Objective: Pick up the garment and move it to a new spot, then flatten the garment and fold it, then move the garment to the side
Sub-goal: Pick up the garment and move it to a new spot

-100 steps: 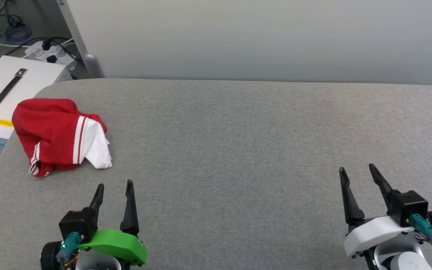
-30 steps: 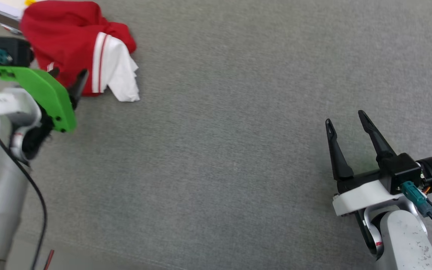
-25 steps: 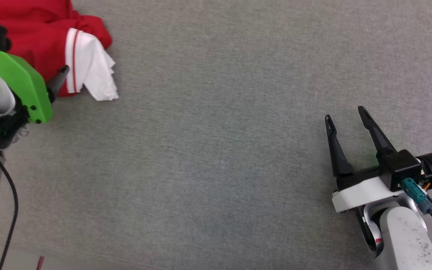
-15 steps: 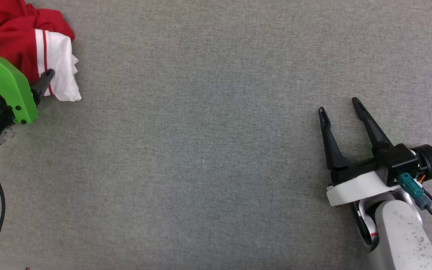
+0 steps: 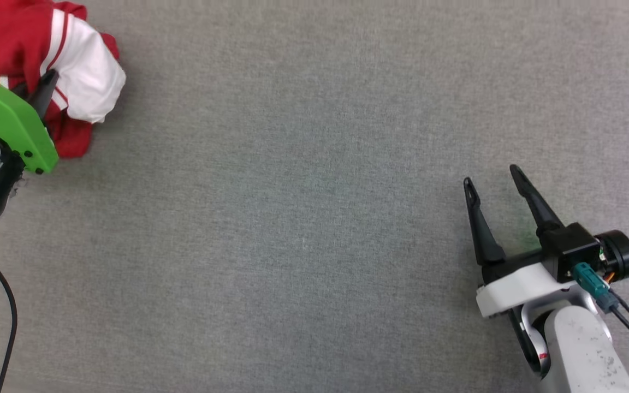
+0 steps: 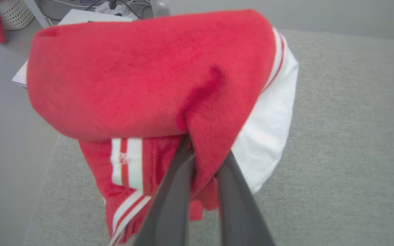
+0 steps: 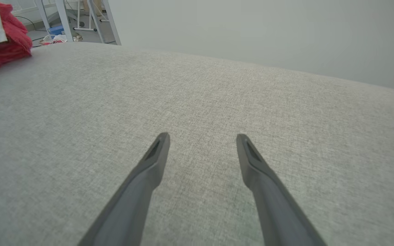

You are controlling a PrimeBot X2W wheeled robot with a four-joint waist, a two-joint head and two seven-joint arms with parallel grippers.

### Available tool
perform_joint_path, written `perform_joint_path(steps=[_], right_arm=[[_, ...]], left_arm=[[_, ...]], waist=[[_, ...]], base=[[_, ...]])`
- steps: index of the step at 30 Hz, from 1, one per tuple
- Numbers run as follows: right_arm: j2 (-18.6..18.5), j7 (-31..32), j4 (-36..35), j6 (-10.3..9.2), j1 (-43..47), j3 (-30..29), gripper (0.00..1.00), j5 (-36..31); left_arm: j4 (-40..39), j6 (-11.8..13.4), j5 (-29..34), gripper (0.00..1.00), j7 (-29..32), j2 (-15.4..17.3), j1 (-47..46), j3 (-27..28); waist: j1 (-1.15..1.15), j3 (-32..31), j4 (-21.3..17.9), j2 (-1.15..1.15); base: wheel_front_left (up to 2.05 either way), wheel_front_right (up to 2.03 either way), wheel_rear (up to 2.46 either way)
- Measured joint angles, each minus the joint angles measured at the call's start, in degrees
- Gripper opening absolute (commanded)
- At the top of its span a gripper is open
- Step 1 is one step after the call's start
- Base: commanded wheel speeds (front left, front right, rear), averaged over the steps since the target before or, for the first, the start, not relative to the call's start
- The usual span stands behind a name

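Observation:
The garment point(image 5: 14, 38), red with a white sleeve and striped trim, is bunched at the far left of the grey surface. My left gripper point(image 5: 41, 90), under its green cover, is shut on a red fold of it. In the left wrist view the garment point(image 6: 142, 78) lies in a bundle over the left gripper point(image 6: 202, 160), whose fingertips are buried in the cloth; its lower hem trails near the surface edge. My right gripper point(image 5: 490, 176) stands open at the lower right, far from the cloth, with nothing between its fingers. The right wrist view shows the right gripper point(image 7: 202, 136) over bare surface and the garment point(image 7: 2, 48) at far left.
The grey padded surface point(image 5: 314, 218) spreads wide between the two arms. Beyond its left edge lies grey floor point(image 6: 9, 143) with a white box point(image 6: 91, 17), a white basket point(image 6: 12, 13) and cables. A pale wall point(image 7: 268, 34) stands behind the surface.
My left gripper has closed on the garment's red fold, and the cloth now lies bunched with the white sleeve turned up. The head camera has shifted. The right gripper stays open.

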Motion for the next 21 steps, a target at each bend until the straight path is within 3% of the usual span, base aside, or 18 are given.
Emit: perform_joint_path(steps=[5, 9, 16, 21], right_arm=[[0.0, 0.0, 1.0, 0.00, 2.0, -0.4, 1.00, 1.2], [0.0, 0.0, 1.2, 0.00, 3.1, -0.8, 1.00, 2.6], [0.0, 0.0, 1.1, 0.00, 3.9, -0.9, 1.00, 4.6], [0.0, 0.0, 1.0, 0.00, 4.0, -2.0, 1.00, 5.5]], left_arm=[[-4.8, 0.4, 0.1, 0.00, -1.3, -0.1, 1.8, -0.6], [-10.7, 2.2, 0.4, 0.00, -0.2, -1.1, 3.7, -2.2], [-18.3, 5.6, 0.9, 0.00, 3.1, -6.1, 6.4, -6.8], [-18.5, 6.8, 1.5, 0.00, 3.6, -12.3, 6.5, -10.6]], waist=[[0.00, -4.2, 0.3, 0.00], [0.00, -7.9, 0.5, 0.00], [0.00, -13.4, 0.0, 0.00], [-0.01, -15.5, -2.3, 0.00]], base=[[0.00, 0.00, 0.00], [0.00, 0.00, 0.00], [0.00, 0.00, 0.00], [0.00, 0.00, 0.00]])
